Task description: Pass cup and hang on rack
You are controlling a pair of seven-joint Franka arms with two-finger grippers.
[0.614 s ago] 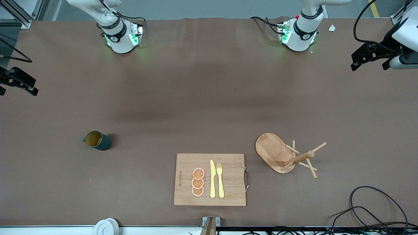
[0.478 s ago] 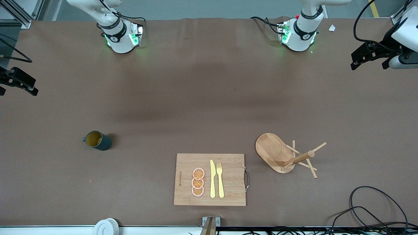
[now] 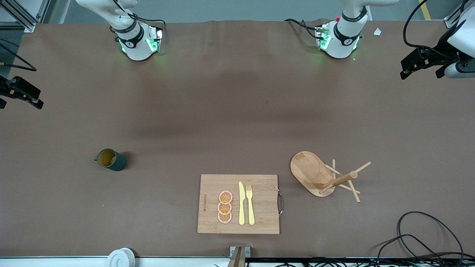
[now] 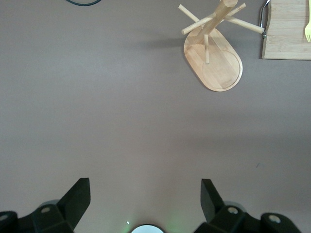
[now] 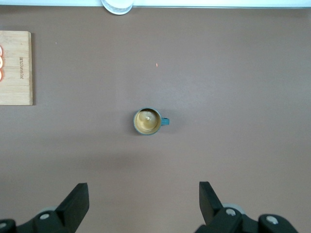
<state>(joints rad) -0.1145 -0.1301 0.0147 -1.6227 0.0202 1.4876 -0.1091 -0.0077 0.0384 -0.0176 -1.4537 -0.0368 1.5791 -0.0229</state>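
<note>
The dark teal cup (image 3: 110, 159) stands upright on the brown table toward the right arm's end, its tan inside showing. In the right wrist view the cup (image 5: 147, 121) lies well ahead of the open, empty right gripper (image 5: 143, 190). In the front view the right gripper (image 3: 20, 92) hovers at that end of the table. The wooden rack (image 3: 326, 176) stands toward the left arm's end, with an oval base, a post and crossing pegs. It also shows in the left wrist view (image 4: 214, 58), far from the open, empty left gripper (image 4: 144, 187). In the front view the left gripper (image 3: 423, 63) hangs at the table's end.
A rectangular cutting board (image 3: 259, 207) with orange slices (image 3: 225, 207), a yellow knife (image 3: 241, 203) and a fork (image 3: 250, 204) lies between cup and rack, nearer the front camera. Black cables (image 3: 419, 237) lie at the near corner. A white round object (image 3: 121, 257) sits at the near edge.
The left gripper has shifted very slightly at the table's end. The cup, the rack and the right gripper have not moved.
</note>
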